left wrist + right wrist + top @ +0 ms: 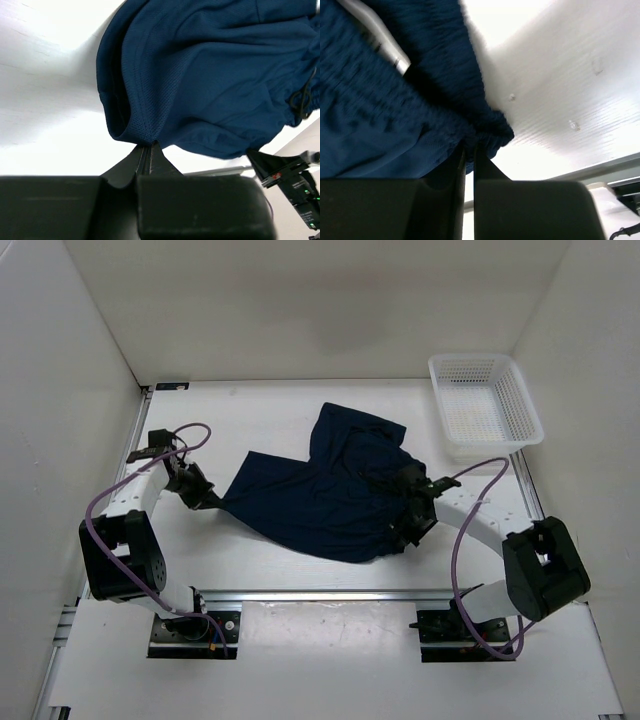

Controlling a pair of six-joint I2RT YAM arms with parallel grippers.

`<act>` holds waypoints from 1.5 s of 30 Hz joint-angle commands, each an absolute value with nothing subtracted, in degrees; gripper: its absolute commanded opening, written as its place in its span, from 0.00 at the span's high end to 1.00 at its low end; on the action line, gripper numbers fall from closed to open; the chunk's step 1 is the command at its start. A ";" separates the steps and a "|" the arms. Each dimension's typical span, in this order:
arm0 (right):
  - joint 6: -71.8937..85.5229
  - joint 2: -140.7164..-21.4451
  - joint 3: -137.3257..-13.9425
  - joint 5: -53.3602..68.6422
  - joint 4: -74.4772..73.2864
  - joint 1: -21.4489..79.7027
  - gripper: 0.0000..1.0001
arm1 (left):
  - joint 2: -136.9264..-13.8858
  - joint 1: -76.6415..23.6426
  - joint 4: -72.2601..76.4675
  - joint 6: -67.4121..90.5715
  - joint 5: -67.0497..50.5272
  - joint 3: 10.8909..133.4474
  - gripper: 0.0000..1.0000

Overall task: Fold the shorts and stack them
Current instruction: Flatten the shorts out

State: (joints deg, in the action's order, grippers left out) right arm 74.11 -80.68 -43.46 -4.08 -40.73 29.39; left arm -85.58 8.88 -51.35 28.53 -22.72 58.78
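At the centre of the white table (270,405), dark navy shorts (325,495) lying rumpled, left gripper (148,146) clenched on a leg-hem corner, right gripper (470,148) clenched on the gathered waistband, white mesh basket (524,405) at the far right corner, apart from the shorts.

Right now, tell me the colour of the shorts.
Plain dark navy shorts, clearest in the left wrist view.

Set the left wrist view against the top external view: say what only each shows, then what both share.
Left wrist only: the mesh weave and a seam of the shorts, and a dark cord at the gathered waistband. Top only: the white basket in the far right corner, and the garment's whole outline. Both: the left tool pinching a fabric edge over the white table.
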 commanded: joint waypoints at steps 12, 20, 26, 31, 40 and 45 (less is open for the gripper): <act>41.59 -62.18 -58.71 -26.19 -26.65 28.82 1.00 | -84.47 8.17 -55.81 31.99 -27.77 79.47 0.90; 51.40 -48.97 -30.69 -23.99 -24.43 28.83 1.00 | -82.09 7.03 -48.26 31.99 -27.25 58.55 0.90; 53.09 -45.62 -30.31 -23.38 -26.98 28.83 1.00 | -82.09 7.03 -47.46 31.46 -26.72 56.59 0.90; 46.70 -45.00 -39.35 -25.66 -31.11 28.83 1.00 | -79.80 7.03 -50.44 31.46 -27.95 63.88 0.90; 25.24 -46.58 -74.82 -17.59 -36.99 28.83 1.00 | -72.08 7.03 -63.28 29.71 -25.40 100.58 0.90; 18.64 -48.86 -90.13 -10.03 -40.43 28.83 1.00 | -68.39 7.56 -61.08 30.94 -26.89 113.27 0.90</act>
